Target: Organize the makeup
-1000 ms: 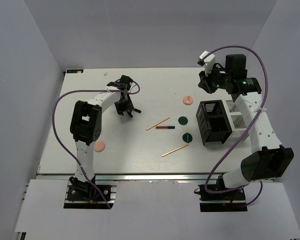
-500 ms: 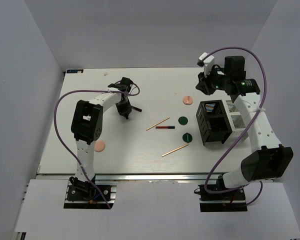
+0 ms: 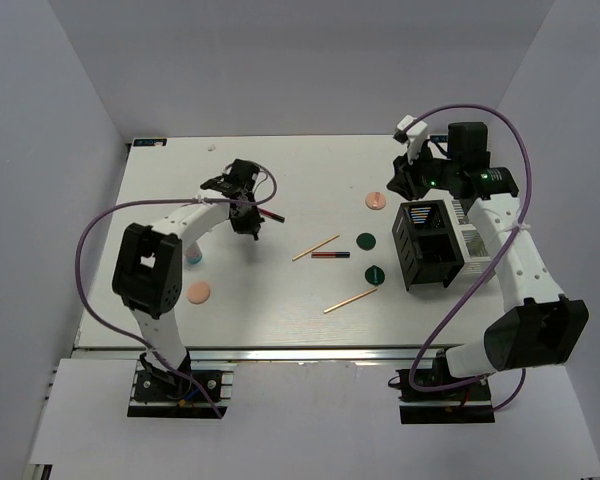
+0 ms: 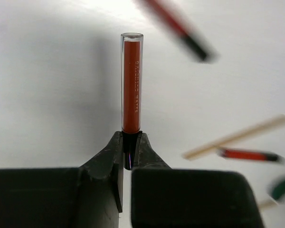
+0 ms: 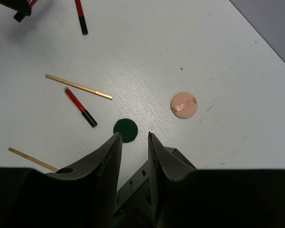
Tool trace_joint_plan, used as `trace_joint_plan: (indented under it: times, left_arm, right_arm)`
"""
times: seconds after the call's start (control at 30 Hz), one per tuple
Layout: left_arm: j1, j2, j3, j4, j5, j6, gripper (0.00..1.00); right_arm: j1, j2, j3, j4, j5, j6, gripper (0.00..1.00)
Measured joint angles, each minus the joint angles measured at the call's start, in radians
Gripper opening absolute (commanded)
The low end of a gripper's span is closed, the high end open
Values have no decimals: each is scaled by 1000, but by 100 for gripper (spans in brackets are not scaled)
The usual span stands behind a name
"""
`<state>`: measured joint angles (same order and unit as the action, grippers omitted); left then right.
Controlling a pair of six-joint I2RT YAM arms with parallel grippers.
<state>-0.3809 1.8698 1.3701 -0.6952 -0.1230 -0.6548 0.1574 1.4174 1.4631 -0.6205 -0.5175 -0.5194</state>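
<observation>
My left gripper [image 3: 248, 218] is shut on the black cap of a dark red slim tube [image 4: 131, 85], which sticks straight out from the fingertips [image 4: 128, 151] above the table. A second red tube [image 3: 271, 213] lies just right of it and also shows blurred in the left wrist view [image 4: 178, 28]. A third tube [image 3: 330, 255] lies mid-table between two tan sticks [image 3: 315, 248] [image 3: 350, 300]. Two green discs [image 3: 366, 241] [image 3: 374, 274] and a peach disc [image 3: 376, 200] lie near the box. My right gripper [image 5: 133, 137] is open and empty up beyond the box's far edge.
The black-and-white compartment box [image 3: 430, 243] stands at the right, below my right gripper [image 3: 393, 184]. Another peach disc [image 3: 198, 292] and a small white bottle [image 3: 193, 255] sit at the left beside my left arm.
My left gripper has closed on the red tube, and its arm has swung outward to the left, uncovering the white bottle. My right gripper has drifted slightly left.
</observation>
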Motion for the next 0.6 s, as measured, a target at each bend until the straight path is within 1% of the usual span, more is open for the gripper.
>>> trace_joint_plan:
  times: [0.13,0.23,0.33,0.43,0.57,0.6]
  left_arm:
    - [-73,-97,55,138,128,58,0]
    - [-141,-120,94,322,277,107,0]
    - [-206,-111,95,488,400,161,0]
    - [-273,-92,61,695,480,232,0]
    - [-347,-19,54,967,534,315,0]
    - [-359,5,63,1005,540,324,0]
  right_arm:
    - [-10,-5,-7,30,-2,55,36]
    - [-58,-19,-15,108,9,132,36]
    - [-139,-72,-64,229,31,217,36]
    - [-214,-154,-138,354,53,279,36]
    - [-232,-255,-220,466,62,323,36]
    - [-232,-270,-233,482,62,331,36]
